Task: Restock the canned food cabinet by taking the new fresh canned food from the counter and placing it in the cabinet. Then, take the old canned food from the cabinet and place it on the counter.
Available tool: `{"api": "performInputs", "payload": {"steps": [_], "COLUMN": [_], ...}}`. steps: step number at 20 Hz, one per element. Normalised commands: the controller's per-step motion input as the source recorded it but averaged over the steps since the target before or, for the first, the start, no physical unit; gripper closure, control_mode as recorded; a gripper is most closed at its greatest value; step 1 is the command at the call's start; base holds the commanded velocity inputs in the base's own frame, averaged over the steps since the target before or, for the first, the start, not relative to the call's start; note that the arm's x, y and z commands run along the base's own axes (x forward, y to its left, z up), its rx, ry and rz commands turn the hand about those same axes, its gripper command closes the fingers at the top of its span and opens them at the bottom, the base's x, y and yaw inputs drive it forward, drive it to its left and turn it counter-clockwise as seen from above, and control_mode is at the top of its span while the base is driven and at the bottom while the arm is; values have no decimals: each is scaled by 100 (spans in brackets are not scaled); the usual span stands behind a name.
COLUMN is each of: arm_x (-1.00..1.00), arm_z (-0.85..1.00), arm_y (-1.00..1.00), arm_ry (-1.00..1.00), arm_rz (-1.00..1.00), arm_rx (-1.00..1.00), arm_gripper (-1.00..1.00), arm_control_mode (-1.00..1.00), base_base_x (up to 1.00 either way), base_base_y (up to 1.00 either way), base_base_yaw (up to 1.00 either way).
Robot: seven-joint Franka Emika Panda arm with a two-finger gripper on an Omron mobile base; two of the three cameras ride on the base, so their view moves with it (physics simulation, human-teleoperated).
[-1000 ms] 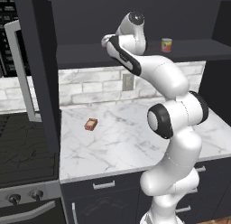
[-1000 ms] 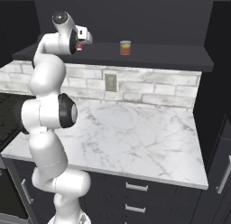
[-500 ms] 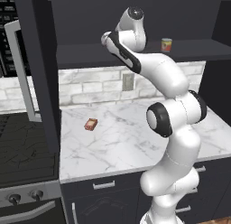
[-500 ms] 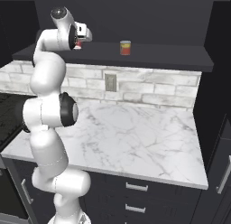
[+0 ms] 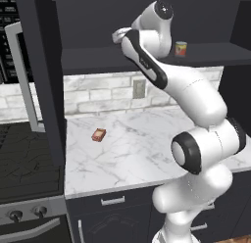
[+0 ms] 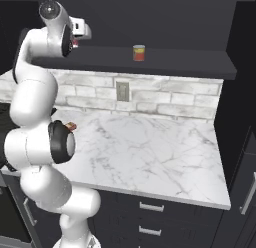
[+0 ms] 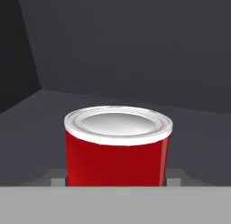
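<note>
My claw (image 6: 76,41) is up at the cabinet (image 6: 165,17) shelf, at its left end. In the hand view the red can (image 7: 118,146) sits right in front of the lens, between small grey finger tips at either side of its base. The tips flank the can closely, but whether they press on it I cannot tell.

Red can: smooth, glossy cylinder, plain bright red wall, pale silvery lid with a raised whitish rim. Its lower part is cut off by the bottom of the hand view, so the base rim is not visible. In the right base view just a red sliver of it peeks out beside my hand.

New can (image 5: 181,49): short cylinder, orange-red body, greenish-yellow top band. It stands upright on the shelf (image 6: 200,62), well to the right of my claw, near the shelf's front edge.

Cabinet: matte dark charcoal, flat panels, deep interior where back wall and shelf nearly merge in shade.

Worktop (image 5: 137,149): white marble look, grey veins, glossy. A small flat brown packet (image 5: 98,134) lies on its left part. Backsplash of pale stone bricks with a grey outlet plate (image 6: 122,91). Dark drawer fronts below carry slim silver handles (image 6: 151,207).
</note>
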Motion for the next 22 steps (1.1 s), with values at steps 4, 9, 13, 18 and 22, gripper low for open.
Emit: {"api": "performInputs", "payload": {"steps": [4, 9, 13, 18, 22], "arm_x": [-100, -100, -100, -100, -100], "arm_z": [37, 12, 6, -58, -100], "arm_y": [-6, -29, -51, -44, -38], "arm_ry": [-23, -3, 10, 47, 62], "arm_rz": [24, 25, 25, 28, 28], "arm_rx": [4, 1, 1, -2, -8], "arm_gripper": [100, 100, 100, 100, 100], "arm_control_mode": [-100, -100, -100, -100, -100], "base_base_x": [0, 0, 0, 0, 0], "base_base_y": [0, 0, 0, 0, 0], "base_base_yaw": [0, 0, 0, 0, 0]}}
